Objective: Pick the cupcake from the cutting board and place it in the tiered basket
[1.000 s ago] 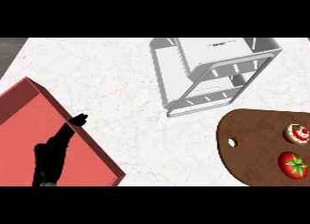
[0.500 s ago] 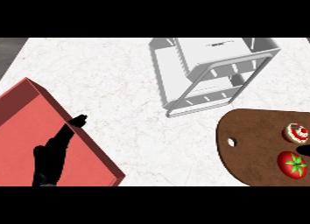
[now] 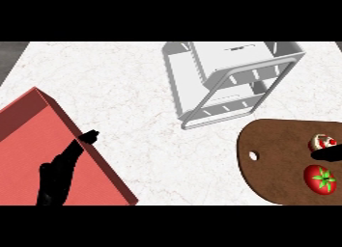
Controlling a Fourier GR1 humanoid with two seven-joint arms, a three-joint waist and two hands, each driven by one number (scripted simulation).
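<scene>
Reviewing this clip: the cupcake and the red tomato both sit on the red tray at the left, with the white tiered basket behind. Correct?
Not quite. The head view shows the cupcake and red tomato on the brown wooden cutting board at the right, not the red tray. The white wire tiered basket does stand behind.

My left robot hand (image 3: 60,173) was plain matt black, with slim tapering fingers; my right robot hand (image 3: 334,153) showed equally black.

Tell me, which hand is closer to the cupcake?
The right hand. It comes in from the right edge over the cutting board, its tip right beside the cupcake. The left hand is far across the counter, over the red tray.
</scene>
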